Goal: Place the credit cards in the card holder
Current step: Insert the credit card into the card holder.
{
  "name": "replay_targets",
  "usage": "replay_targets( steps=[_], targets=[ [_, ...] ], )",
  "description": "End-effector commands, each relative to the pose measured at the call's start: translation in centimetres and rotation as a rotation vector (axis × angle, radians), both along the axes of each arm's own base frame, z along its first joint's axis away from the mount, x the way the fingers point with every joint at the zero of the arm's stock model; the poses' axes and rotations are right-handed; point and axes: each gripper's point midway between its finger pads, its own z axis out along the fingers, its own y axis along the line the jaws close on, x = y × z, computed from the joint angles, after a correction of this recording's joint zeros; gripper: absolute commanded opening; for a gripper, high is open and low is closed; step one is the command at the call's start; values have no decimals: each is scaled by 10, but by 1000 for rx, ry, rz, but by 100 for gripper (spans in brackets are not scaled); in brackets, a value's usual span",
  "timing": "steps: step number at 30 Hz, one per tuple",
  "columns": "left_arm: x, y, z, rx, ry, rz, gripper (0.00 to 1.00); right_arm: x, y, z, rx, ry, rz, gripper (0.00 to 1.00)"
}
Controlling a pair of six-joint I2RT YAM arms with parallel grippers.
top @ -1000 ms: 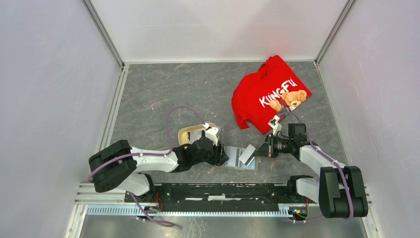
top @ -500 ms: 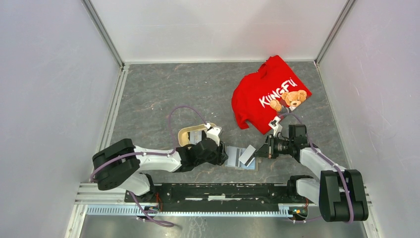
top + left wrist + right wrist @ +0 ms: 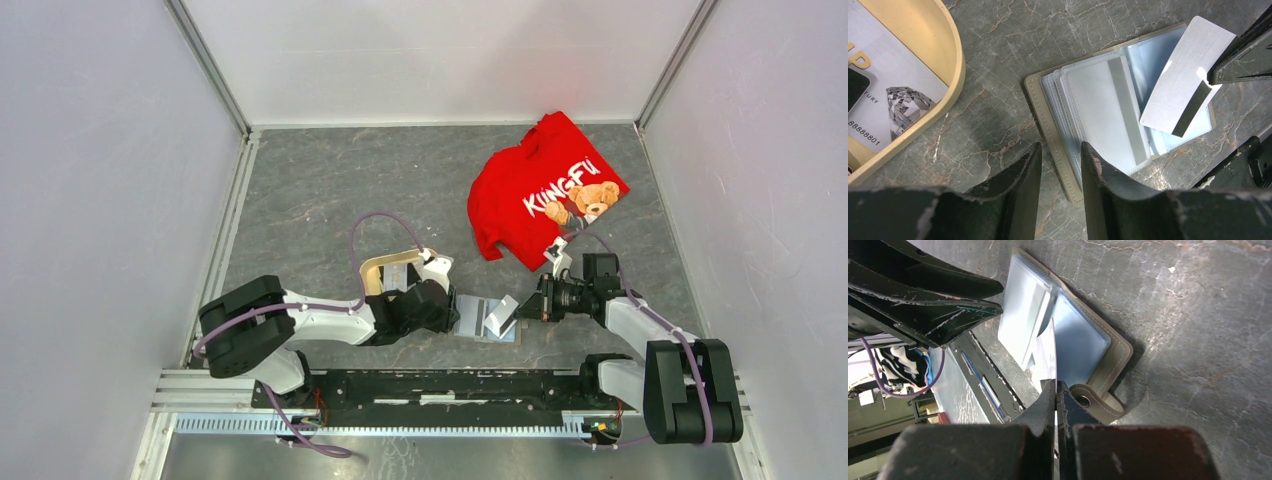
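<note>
Pinched in right hand: striped credit card, tilted over card holder lying open on tabletop; left hand spread at holder's left edge; oval tray cut off by frame.

Robot lab cell, white panel walls, aluminium frame rails

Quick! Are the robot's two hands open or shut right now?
Left gripper: fingers open, holding nothing, above the card holder's edge.
Right gripper: shut on a pale credit card.
</note>
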Motion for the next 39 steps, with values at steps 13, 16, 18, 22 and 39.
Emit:
replay_targets(
  steps=[13,16,18,22,39],
  targets=[
    [4,9,-13,76,-15,24,36,11,-1,6,-3,-7,-1,0],
    [3,6,-13,65,-12,15,35,13,1,8,6,-9,3,0],
    [3,4,-13,61,-9,10,35,13,3,8,10,-1,3,0],
    [2,2,-13,54,-8,4,35,13,6,7,14,18,12,0],
    [2,2,-10,28,-13,7,34,1,22,-3,10,120,93,0]
  ],
)
